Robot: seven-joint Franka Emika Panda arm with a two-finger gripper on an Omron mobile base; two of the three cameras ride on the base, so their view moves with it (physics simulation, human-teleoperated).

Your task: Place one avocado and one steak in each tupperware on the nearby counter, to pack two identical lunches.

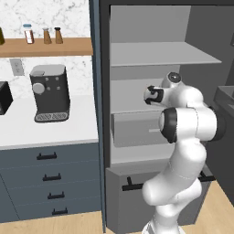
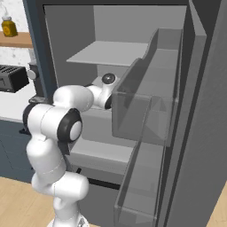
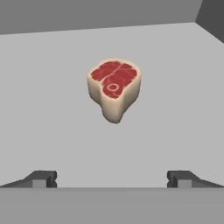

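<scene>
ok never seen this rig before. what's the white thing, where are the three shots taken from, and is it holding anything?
The white thing is a robot arm on a base that can drive, in a rendered kitchen. It is reaching into an open fridge.

Two pictures come from cameras on the base, behind the arm to its left and right. The left one also shows the white counter with a coffee machine.

The third is from a camera on the hand, looking along the gripper; the two dark fingertips stand wide apart at the bottom. Ahead of them a raw steak lies on a grey fridge shelf.

Nothing is held: the gripper is open, with the steak beyond the tips.
</scene>
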